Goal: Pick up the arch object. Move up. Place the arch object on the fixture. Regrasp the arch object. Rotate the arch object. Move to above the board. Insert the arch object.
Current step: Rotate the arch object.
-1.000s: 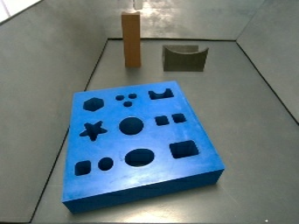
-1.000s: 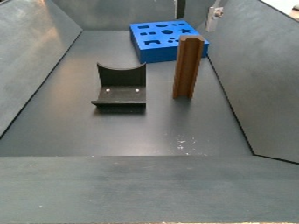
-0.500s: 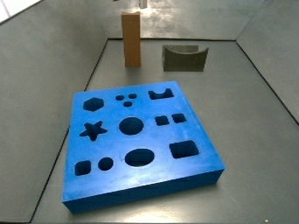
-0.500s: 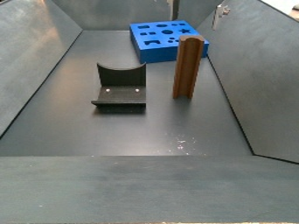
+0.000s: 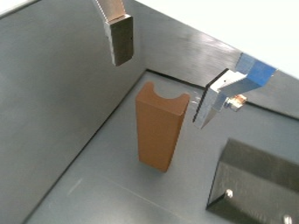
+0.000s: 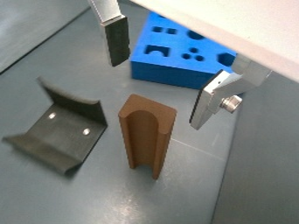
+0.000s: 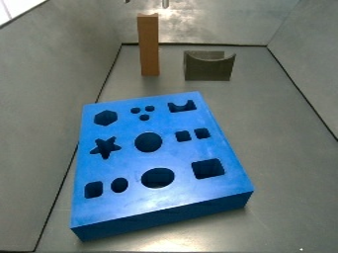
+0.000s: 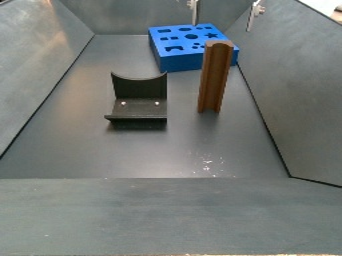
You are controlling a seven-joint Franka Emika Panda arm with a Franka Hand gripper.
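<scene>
Both pincer (image 6: 162, 77) fingers wide, empty.

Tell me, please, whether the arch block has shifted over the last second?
No. In both side views the arch block stands upright at the same spot beside the fixture, unmoved. The claw hangs open above it.

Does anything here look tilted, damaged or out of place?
Nothing stands out. The arch object stands upright on the floor, the open gripper above it; the fixture and board lie apart, undamaged.
</scene>
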